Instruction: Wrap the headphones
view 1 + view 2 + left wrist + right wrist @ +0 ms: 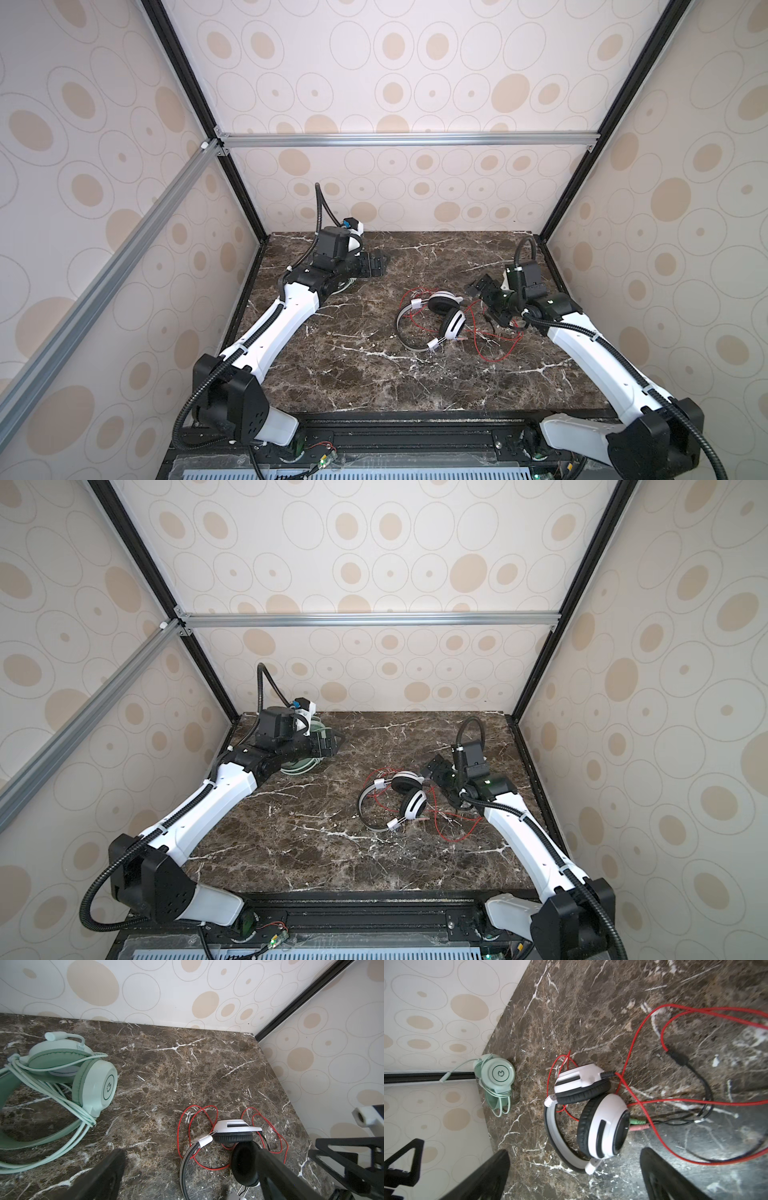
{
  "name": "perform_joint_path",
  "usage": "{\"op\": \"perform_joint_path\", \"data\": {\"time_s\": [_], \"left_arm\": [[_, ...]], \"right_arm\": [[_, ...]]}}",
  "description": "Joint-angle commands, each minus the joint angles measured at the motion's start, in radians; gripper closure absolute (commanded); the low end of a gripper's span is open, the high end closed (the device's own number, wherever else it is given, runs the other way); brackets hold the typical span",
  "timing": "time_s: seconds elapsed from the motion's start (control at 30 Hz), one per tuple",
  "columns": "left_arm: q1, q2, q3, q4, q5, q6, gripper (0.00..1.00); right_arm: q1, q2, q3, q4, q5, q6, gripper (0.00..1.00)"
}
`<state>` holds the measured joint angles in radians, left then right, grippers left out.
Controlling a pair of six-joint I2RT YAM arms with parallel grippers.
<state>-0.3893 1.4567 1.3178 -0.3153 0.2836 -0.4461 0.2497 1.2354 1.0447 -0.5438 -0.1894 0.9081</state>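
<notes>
Left gripper [376, 264]: jaws wide apart, nothing in them, hanging above the bench [332, 365]. The mint-green headset [62, 1068] lies off to its side, mostly under that arm's wrist, with the pale green cable [52, 1088] looped around it.

Right gripper [575, 1151]: jaws spread wide, empty. The white-and-black headset [604, 1126] lies flat on the bench just ahead of its fingertips, not touching them. The red cable [643, 1043] is loose, sprawled around that headset and running beneath the right gripper.

Overhead stereo pair; low wrists; shared headphones [236, 1127] [604, 1126]
</notes>
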Motion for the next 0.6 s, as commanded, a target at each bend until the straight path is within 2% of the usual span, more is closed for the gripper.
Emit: {"op": "perform_joint_path", "data": {"time_s": [0.0,0.07,0.17,0.4,0.5,0.57], "left_arm": [[-0.008,-0.004,0.018,0.01,0.054,-0.025,0.02],[-0.008,-0.019,-0.005,0.036,0.053,-0.032,0.02],[-0.008,-0.033,-0.005,0.038,0.033,-0.022,0.02],[-0.012,-0.033,-0.003,0.036,0.05,-0.032,0.02],[-0.013,-0.03,-0.005,0.042,0.052,-0.037,0.02],[-0.012,-0.029,-0.011,0.051,0.064,-0.043,0.02]], "right_arm": [[-0.003,0.088,0.089,-0.023,-0.131,-0.206,0.0],[0.009,0.14,0.088,-0.031,-0.176,-0.219,0.0],[0.025,0.162,0.015,0.054,-0.195,-0.18,0.0],[0.109,0.239,0.044,0.02,-0.054,-0.206,0.02],[0.125,0.296,0.119,-0.025,0.037,-0.301,0.09],[0.125,0.335,0.162,-0.02,0.036,-0.435,0.17]]}}
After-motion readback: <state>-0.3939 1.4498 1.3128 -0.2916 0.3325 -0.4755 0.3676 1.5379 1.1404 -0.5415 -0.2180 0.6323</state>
